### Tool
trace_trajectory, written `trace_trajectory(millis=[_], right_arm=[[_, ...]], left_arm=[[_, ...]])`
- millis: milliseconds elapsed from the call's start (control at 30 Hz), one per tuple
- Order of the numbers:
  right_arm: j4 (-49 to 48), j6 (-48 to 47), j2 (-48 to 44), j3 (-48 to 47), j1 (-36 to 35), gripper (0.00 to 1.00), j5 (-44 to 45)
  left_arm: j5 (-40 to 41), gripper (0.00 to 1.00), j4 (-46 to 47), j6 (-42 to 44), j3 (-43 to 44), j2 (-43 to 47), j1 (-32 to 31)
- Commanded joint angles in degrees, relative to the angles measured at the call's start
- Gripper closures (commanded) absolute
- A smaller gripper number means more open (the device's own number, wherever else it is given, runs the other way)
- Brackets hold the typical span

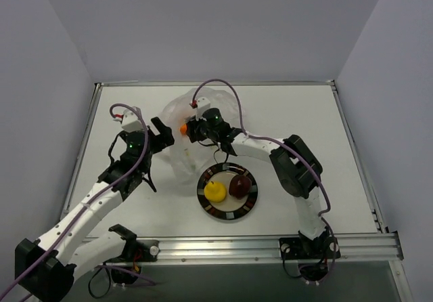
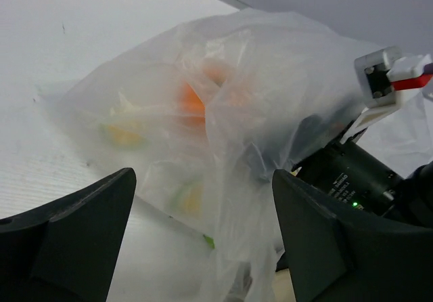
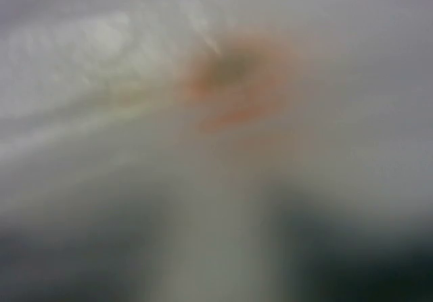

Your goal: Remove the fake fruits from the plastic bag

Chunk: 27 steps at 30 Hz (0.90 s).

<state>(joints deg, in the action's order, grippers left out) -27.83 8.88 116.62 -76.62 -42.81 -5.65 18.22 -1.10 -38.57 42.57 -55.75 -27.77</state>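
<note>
Since the yellow fruit (image 1: 215,191) and the dark red fruit (image 1: 239,185) already sit side by side on the plate (image 1: 229,215), I judge the orange fruit (image 1: 183,129) to be the last one left to free. It lies inside the bag (image 1: 179,163), right at the tip of my right gripper (image 1: 192,130), which reaches into the plastic from the right. The right wrist view is only a blur of film with an orange smudge, so I cannot tell whether those jaws are parted or closed, or whether they have the fruit.

My left gripper (image 2: 203,180) stands wide open with nothing in it, and the bag's crumpled side is just ahead of its fingers. To do this well, I would pinch a fold with the left to pin the bag, then draw the fruit slowly out through the mouth. The film is thin, limp and cloudy, and likely to drag along. The fruit is small, round and glossy, so I would grip it across the middle or it may squirt free.
</note>
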Motion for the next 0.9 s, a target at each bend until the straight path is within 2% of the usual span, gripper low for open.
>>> trace_trajectory(millis=[0, 33, 67, 133, 167, 300, 433, 733, 800, 833, 867], right_arm=[[-5.1, -1.9, 1.9, -6.4, 0.0, 0.47, 2.9], [-4.7, -2.1, 2.8, -7.5, 0.0, 0.38, 2.9], [-3.9, -2.6, 3.9, -8.7, 0.0, 0.26, 3.2], [-2.8, -3.3, 6.7, -11.5, -0.1, 0.16, 4.1], [-2.8, -3.3, 7.6, -12.1, 0.0, 0.08, 5.2], [-1.7, -3.3, 13.1, -16.4, 0.0, 0.02, 4.9], [-0.4, -3.4, 16.8, -21.9, -0.3, 0.00, 4.8], [3.1, -4.9, 23.8, -28.3, -0.3, 0.01, 7.7], [1.8, -4.7, 23.3, -27.3, -0.3, 0.10, 8.5], [1.2, -4.6, 22.8, -26.5, -0.3, 0.21, 8.7], [0.3, -4.5, 21.7, -25.3, -0.4, 0.24, 8.6]], left_arm=[[6.1, 0.20, -4.0, 2.3, 3.7, 2.7, 1.0], [6.3, 0.21, -5.0, 1.5, 3.8, 2.1, 2.7], [5.4, 0.21, -4.9, 0.8, 3.5, 0.6, 3.9], [1.4, 0.21, -2.7, -0.1, 3.0, -2.6, 6.6], [0.5, 0.20, -2.0, -0.2, 2.8, -3.8, 7.5], [-6.2, 0.18, 3.3, -3.3, 2.9, -10.5, 13.9], [-8.9, 0.18, 7.3, -4.8, 3.7, -17.6, 16.5], [-12.8, 0.18, 15.2, -5.9, 1.2, -22.9, 16.5], [-14.5, 0.19, 16.9, -5.7, -0.2, -22.6, 16.3], [-14.4, 0.19, 17.0, -5.7, -0.6, -21.6, 16.0], [-14.2, 0.19, 17.1, -5.6, -1.6, -20.8, 15.9]])
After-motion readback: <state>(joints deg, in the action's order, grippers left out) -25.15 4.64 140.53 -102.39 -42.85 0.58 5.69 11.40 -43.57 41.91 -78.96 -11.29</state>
